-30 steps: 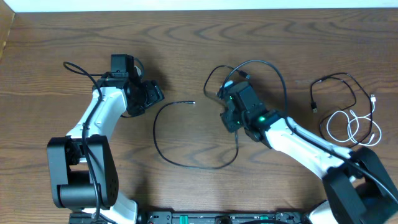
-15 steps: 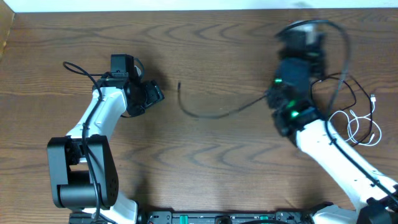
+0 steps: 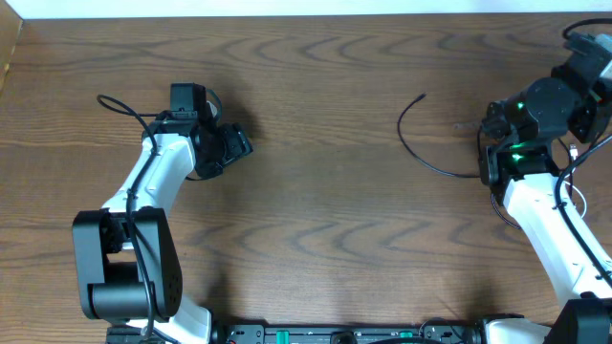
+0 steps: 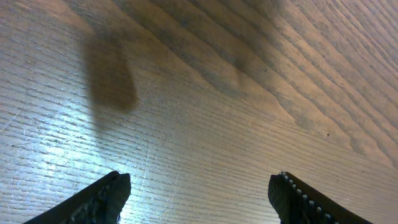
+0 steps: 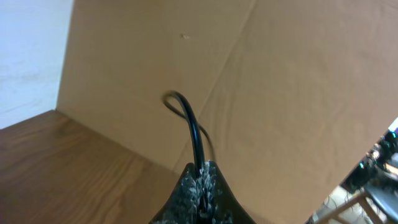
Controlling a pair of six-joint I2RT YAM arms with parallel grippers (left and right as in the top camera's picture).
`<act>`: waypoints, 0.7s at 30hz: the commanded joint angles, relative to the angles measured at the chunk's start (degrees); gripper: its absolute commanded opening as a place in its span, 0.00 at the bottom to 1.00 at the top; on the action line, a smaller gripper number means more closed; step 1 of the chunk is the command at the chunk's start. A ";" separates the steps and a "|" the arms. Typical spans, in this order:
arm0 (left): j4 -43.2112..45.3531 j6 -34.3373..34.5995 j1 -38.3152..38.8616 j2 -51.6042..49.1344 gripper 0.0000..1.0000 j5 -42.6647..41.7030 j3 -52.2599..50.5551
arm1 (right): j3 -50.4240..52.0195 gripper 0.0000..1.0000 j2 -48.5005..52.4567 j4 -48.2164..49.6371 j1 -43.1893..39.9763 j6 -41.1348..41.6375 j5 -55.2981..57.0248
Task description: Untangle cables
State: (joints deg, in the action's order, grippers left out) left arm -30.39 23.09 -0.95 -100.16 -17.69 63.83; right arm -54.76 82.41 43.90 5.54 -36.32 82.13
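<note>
Right gripper: fingers clamped shut on a thin black cable. In the wrist view the cord rises straight out from between the fingertips and kinks into a small bend against a beige cardboard panel.

Overhead: that cable is in the upper right of the frame. Its free end points up-right, and the body arcs left and down, then runs right into the right arm's wrist. It lies on the brown wood-grain table, nothing crossing it. Pinching near one end, I'd judge, is what lets the rest trail out as one open curve instead of a bunch.

I can make out bits of a white cord too; the right arm covers the right edge of the overhead frame.

Left gripper: fingers spread wide, only bare wood between them, holding nothing. It sits upper left, well apart from the cable. Probably parked there to keep clear of the cable's path.

Judgement: one strand is separated, so the next step is to set it down clear of anything else.
</note>
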 commanded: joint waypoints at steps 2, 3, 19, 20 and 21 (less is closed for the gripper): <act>-0.15 -0.33 0.02 -0.57 0.77 0.39 0.02 | -0.28 0.01 -0.66 -2.97 1.27 5.68 2.29; -0.15 -0.33 0.02 -0.57 0.77 0.39 0.02 | -0.28 0.01 -0.66 -4.61 1.79 6.82 1.97; -0.17 -0.33 0.02 -0.57 0.77 0.37 0.02 | -0.28 0.25 -0.66 -53.29 4.46 20.02 -49.31; -0.17 -0.33 0.02 -0.57 0.77 0.39 0.02 | -0.28 0.41 -0.66 -54.64 4.24 21.55 -49.37; -0.15 -0.33 0.02 -0.57 0.77 0.39 0.02 | -0.28 0.52 -0.66 -55.82 4.13 23.37 -49.37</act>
State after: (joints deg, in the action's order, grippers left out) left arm -30.37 23.09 -0.95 -100.16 -17.67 63.83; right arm -54.81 82.41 -10.48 9.98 -19.35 38.20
